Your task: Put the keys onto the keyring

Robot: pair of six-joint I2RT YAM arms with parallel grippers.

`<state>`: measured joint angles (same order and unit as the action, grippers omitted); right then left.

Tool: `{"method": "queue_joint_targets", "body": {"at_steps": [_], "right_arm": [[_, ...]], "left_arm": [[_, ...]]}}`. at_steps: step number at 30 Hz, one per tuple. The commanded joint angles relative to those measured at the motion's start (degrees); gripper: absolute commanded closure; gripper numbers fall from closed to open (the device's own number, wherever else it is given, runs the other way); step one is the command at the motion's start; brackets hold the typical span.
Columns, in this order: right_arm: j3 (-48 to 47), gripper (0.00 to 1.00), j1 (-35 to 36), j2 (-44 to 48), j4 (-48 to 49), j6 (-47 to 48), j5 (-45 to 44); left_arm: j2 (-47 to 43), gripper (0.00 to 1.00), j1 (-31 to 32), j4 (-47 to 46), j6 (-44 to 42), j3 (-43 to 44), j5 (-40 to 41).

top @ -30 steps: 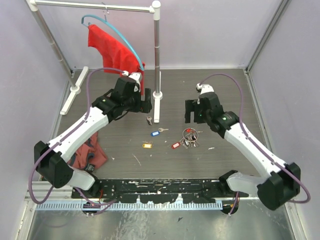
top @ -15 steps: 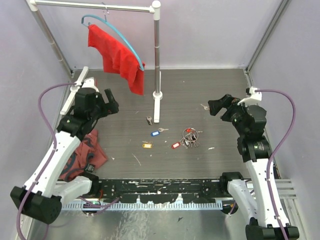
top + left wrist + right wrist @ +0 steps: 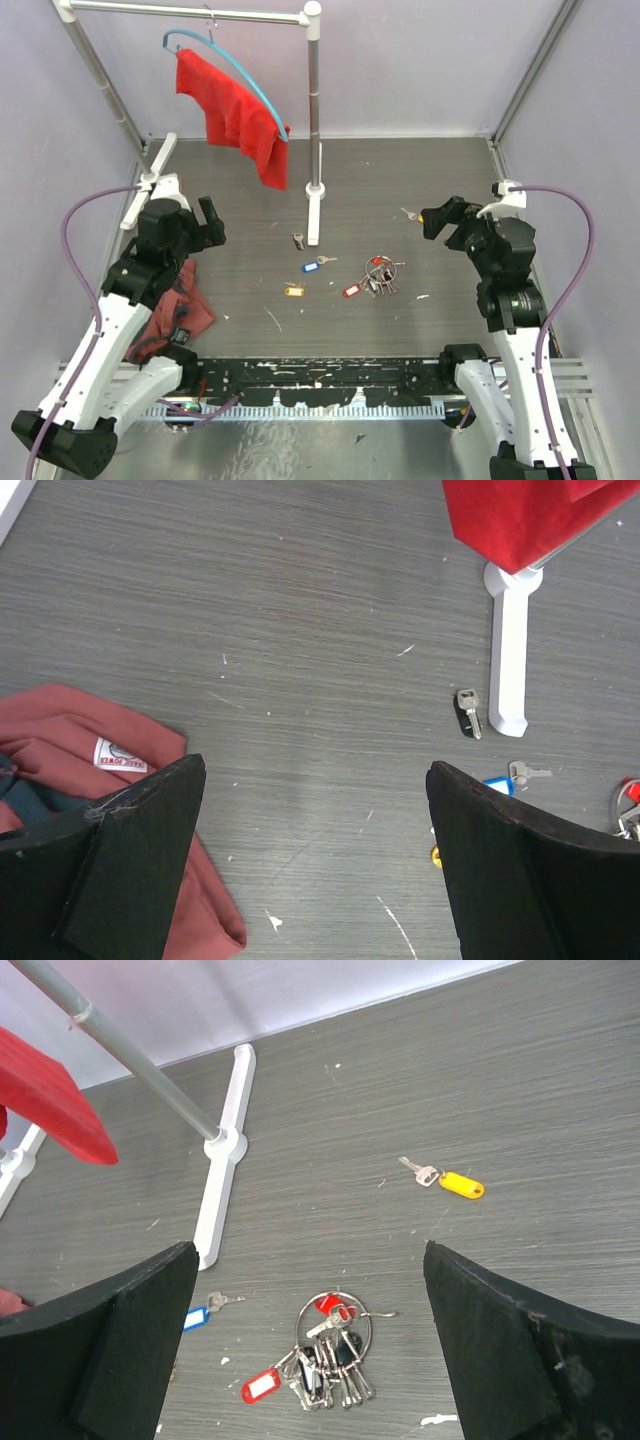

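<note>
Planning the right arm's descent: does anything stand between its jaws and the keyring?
Nothing visible does: only bare table lies between the right gripper and the keyring.

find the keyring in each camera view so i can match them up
Top external: the keyring lies mid-table, a little right of centre, between the two arms.
Left wrist: only a sliver of it shows, cut off by the right border, in the lower half.
Right wrist: bottom centre, in full view.
Shared landmark: the white rack foot.
</note>
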<state>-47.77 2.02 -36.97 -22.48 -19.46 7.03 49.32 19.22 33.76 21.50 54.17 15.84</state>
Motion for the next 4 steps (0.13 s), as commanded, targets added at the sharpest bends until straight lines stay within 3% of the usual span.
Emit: {"method": "queue_joint_targets", "body": {"at_steps": [1,4], "right_arm": [[-0.4,0.0,-0.3,0.9,1.6,1.2,-3.2],[-0.3,0.0,-0.3,0.4,2.0,0.4,-4.6]], "left_arm": [[-1.7,0.02,-0.1,-1.2,-1.8,-1.0,1.1],[-1.8,0.02,0.0,-1.0,-1.4,-1.4,0.3]]}}
